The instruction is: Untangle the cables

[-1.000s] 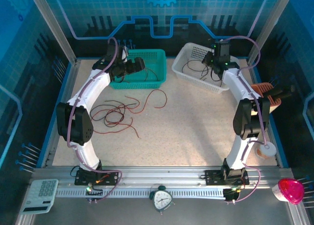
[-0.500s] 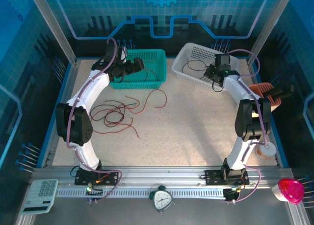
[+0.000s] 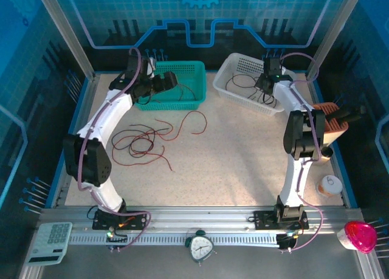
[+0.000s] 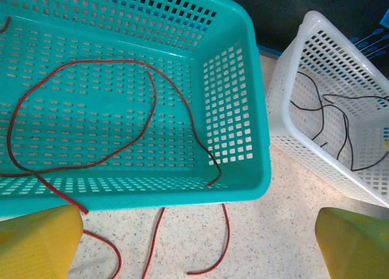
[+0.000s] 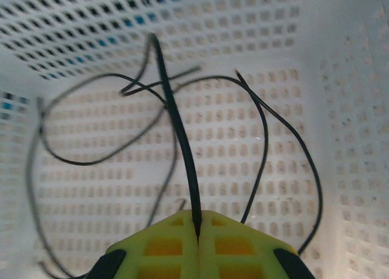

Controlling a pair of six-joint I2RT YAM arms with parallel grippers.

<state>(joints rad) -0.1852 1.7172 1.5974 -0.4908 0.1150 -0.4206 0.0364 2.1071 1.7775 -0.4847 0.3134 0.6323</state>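
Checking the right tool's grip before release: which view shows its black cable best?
Right wrist: black cable pinched in the shut right tool, close up. Top external, left wrist: thin distant strands in the white basket.

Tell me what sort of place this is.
Probably a robotics lab work cell: a left arm and right arm bolted to an aluminium rail, blue panelled walls enclosing the speckled table, and a teal basket and white basket with loose cables for sorting.

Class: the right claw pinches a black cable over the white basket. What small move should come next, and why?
Probably open the right claw: its black cable hangs inside the white basket, among other black strands.
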